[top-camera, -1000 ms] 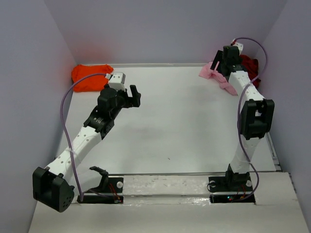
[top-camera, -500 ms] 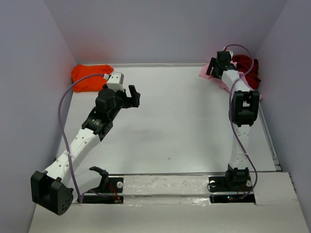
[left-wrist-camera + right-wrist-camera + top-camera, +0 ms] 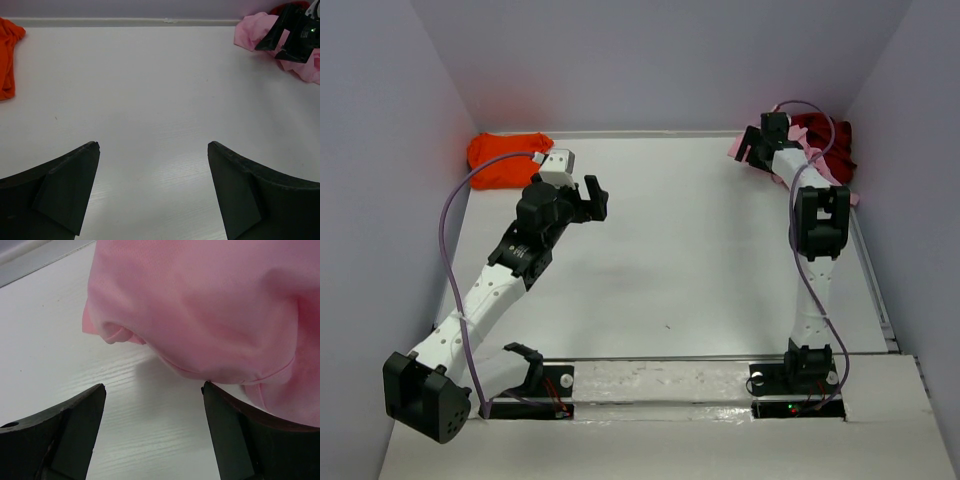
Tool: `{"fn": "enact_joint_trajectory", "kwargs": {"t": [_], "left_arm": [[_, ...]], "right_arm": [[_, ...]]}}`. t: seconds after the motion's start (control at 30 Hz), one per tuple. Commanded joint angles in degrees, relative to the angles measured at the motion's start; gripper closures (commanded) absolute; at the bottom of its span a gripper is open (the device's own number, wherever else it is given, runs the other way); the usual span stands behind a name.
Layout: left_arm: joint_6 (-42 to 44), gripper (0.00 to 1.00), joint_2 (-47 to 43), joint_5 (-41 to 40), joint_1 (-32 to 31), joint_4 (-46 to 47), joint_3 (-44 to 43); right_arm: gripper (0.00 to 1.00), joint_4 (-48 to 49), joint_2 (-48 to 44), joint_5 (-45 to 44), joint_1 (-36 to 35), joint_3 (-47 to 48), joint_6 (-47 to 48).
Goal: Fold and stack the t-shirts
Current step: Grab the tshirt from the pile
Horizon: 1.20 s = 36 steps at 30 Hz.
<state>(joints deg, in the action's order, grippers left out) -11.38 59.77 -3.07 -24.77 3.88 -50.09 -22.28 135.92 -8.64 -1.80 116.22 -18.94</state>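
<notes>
The light pink t-shirt [image 3: 734, 150] lies crumpled at the back right, and it fills the upper part of the right wrist view [image 3: 200, 305]. Behind it, in the corner, is the dark red t-shirt [image 3: 826, 134]. The bright orange t-shirt [image 3: 505, 158] is bunched in the back left corner. My right gripper [image 3: 752, 146] is open at the pink shirt's left edge, low over the table [image 3: 154, 385]; its right fingertip [image 3: 212, 392] is at the cloth's hem and nothing is between the jaws. My left gripper [image 3: 594, 198] hangs open and empty [image 3: 152, 145] over the table, left of centre.
Lilac walls close the table [image 3: 680, 240] in on the left, back and right. The right arm's forearm [image 3: 798, 165] lies over the pink cloth. A purple cable [image 3: 455, 215] loops beside the left arm. The left arm's black shoulder joint sits by the left base.
The right arm has swung to the left, and its gripper has moved left from above the pink shirt to the shirt's left edge. The left arm has shifted slightly.
</notes>
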Motion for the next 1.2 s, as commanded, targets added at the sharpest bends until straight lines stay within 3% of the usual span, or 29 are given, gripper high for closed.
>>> {"fn": "enact_joint_trajectory", "kwargs": {"t": [0.0, 0.1, 0.23, 0.77, 1.17], "left_arm": [[0.65, 0.01, -1.23, -0.36, -0.27, 1.48, -2.12], [0.65, 0.01, -1.14, -0.09, -0.36, 1.39, -2.30], [0.65, 0.01, -1.41, -0.09, -0.27, 1.48, -2.30], [0.83, 0.01, -1.14, -0.44, -0.27, 1.39, -2.03], [0.92, 0.01, -0.71, -0.18, -0.27, 1.31, -2.21]], "right_arm": [[0.17, 2.15, -2.93, -0.14, -1.62, -3.10, -1.62], [0.17, 5.67, -8.38, 0.82, -3.02, -9.07, -1.45], [0.16, 6.11, -10.85, 1.17, -3.65, -10.14, -1.36], [0.14, 1.28, 4.88, 0.82, -3.65, 5.40, -0.57], [0.13, -1.18, 6.64, -1.98, -3.12, 12.80, 1.53]]}}
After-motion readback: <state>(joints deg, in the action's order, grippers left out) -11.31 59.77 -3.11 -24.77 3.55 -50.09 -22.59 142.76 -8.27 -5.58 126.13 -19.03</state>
